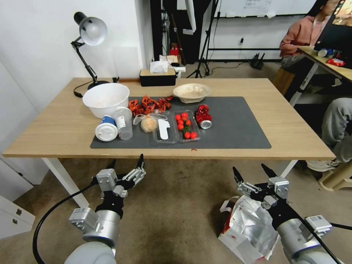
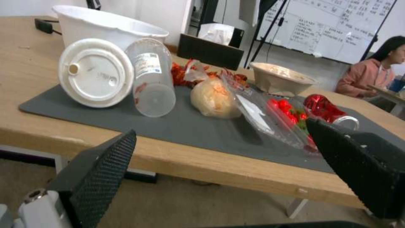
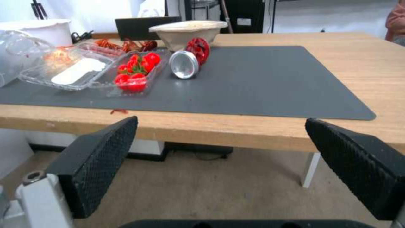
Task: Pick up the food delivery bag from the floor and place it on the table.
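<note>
Floor point(image 1: 176, 212): worn beige-brown carpet, runs under and in front of the desk point(image 1: 55, 128). Desk is a wide light-wood top on white legs with a dark grey mat point(image 1: 234, 124); the mat's right half is bare, the left half crowded.

Food delivery bag point(image 1: 249, 227) sits on the floor at the robot's right front, well short of the desk edge and directly under the right gripper. It looks slumped, not upright: mouth gapes up and toward the robot, crinkled foil lining exposed, red gusset on its left side. Long axis seems to run from the lower right up toward the desk; a white handle loop sticks out at the upper-left end.

Clutter on the mat: white bowl point(image 1: 105, 98), lidded cup point(image 1: 106, 129), clear cup point(image 1: 123, 123), tomato tray point(image 1: 186, 126), red can point(image 1: 202, 116).

Right gripper point(image 1: 253, 172) hovers high above the bag, fingers spread wide, nothing held. Left gripper point(image 1: 126, 163) hangs over bare carpet near the desk front, fingers also apart, idle.

Step in hand, my read: reach and grasp. Best to drop the right gripper onto a handle or the firm top rim, not loose foil, then lift clear of the desk edge and aim for the bare right of the mat.
</note>
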Robot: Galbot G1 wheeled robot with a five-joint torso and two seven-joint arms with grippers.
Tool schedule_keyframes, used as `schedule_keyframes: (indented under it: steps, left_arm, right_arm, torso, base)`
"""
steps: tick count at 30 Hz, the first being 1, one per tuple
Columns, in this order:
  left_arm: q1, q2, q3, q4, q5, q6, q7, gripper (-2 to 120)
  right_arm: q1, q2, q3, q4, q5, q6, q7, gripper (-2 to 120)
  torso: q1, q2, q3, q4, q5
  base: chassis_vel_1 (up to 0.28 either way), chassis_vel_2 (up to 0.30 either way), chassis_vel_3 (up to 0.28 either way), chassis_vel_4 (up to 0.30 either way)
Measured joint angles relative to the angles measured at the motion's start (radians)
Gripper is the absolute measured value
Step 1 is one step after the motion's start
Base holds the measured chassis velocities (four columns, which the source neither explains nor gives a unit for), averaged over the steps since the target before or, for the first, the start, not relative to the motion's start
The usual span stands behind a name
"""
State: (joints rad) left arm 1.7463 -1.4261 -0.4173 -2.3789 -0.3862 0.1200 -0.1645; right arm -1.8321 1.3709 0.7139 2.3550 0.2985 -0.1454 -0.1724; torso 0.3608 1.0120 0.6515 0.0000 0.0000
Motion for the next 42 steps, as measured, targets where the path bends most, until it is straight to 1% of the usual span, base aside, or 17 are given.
schedule_keyframes:
  steps: [6,9,10,15,20,21,24,25,28,29,36,41,42]
  left_arm:
    - [0.001,-0.009,-0.002,0.001,0.012,0.001,0.002,100]
    - [0.002,-0.009,-0.002,0.004,0.016,-0.002,0.002,100]
    - [0.003,-0.010,-0.002,0.007,0.017,-0.006,0.002,100]
    - [0.001,-0.010,-0.002,0.013,0.017,-0.009,0.002,100]
    - [-0.005,-0.008,-0.001,0.022,0.017,-0.009,0.001,100]
    - [-0.005,-0.008,-0.001,0.022,0.017,-0.009,0.001,100]
    - [-0.007,-0.004,-0.001,0.027,0.018,-0.008,-0.002,100]
    - [-0.007,-0.004,-0.001,0.027,0.018,-0.008,-0.002,100]
    - [-0.009,0.001,-0.001,0.028,0.016,-0.007,-0.003,100]
    - [-0.009,0.001,-0.001,0.028,0.016,-0.007,-0.003,100]
    - [-0.011,0.006,-0.002,0.028,0.012,-0.006,-0.003,100]
    - [-0.011,0.006,-0.001,0.028,0.012,-0.006,-0.003,100]
    - [-0.011,0.006,-0.001,0.028,0.012,-0.006,-0.004,100]
  right_arm:
    - [-0.001,0.006,-0.006,-0.004,0.000,0.003,0.000,100]
    - [-0.001,0.008,-0.008,-0.005,-0.001,0.003,-0.001,100]
    - [-0.001,0.008,-0.009,-0.005,-0.001,0.003,-0.003,100]
    - [-0.002,0.008,-0.009,-0.005,-0.002,0.003,-0.005,100]
    - [-0.002,0.013,-0.008,-0.005,-0.003,0.005,-0.007,100]
    - [-0.002,0.013,-0.008,-0.005,-0.003,0.005,-0.007,100]
    - [-0.004,0.018,-0.008,-0.005,-0.005,0.008,-0.007,100]
    - [-0.004,0.018,-0.008,-0.005,-0.005,0.008,-0.007,100]
    - [-0.005,0.019,-0.007,-0.004,-0.006,0.008,-0.010,100]
    - [-0.005,0.019,-0.007,-0.004,-0.006,0.008,-0.010,100]
    - [-0.008,0.021,-0.005,0.003,-0.008,0.007,-0.012,100]
    - [-0.010,0.021,-0.004,0.005,-0.009,0.007,-0.012,100]
    - [-0.010,0.020,-0.004,0.006,-0.009,0.007,-0.013,100]
  torso:
    - [-0.014,-0.032,-0.018,0.0000,0.0000]
    - [-0.019,-0.042,-0.024,0.0000,0.0000]
    - [-0.024,-0.053,-0.029,0.0000,-0.0001]
    - [-0.032,-0.071,-0.040,0.0000,0.0000]
    - [-0.043,-0.099,-0.056,0.0000,0.0000]
    - [-0.043,-0.099,-0.056,0.0000,0.0000]
    - [-0.051,-0.120,-0.069,0.0000,-0.0001]
    - [-0.051,-0.120,-0.069,0.0000,-0.0001]
    - [-0.059,-0.138,-0.079,0.0000,0.0000]
    - [-0.059,-0.138,-0.079,0.0000,0.0000]
    - [-0.075,-0.175,-0.101,0.0000,-0.0001]
    - [-0.082,-0.190,-0.109,0.0000,0.0000]
    - [-0.085,-0.199,-0.114,0.0000,0.0000]
  base:
    - [0.000,0.000,0.000,0.000]
    - [0.000,0.000,0.000,0.000]
    - [0.000,0.000,0.000,0.000]
    - [0.000,0.000,0.000,0.000]
    - [0.000,0.000,0.000,0.000]
    - [0.000,0.000,0.000,0.000]
    - [0.000,0.000,0.000,0.000]
    - [0.000,0.000,0.000,0.000]
    - [0.000,0.000,0.000,0.000]
    - [0.000,0.000,0.000,0.000]
    - [0.000,0.000,0.000,0.000]
    - [0.000,0.000,0.000,0.000]
    - [0.000,0.000,0.000,0.000]
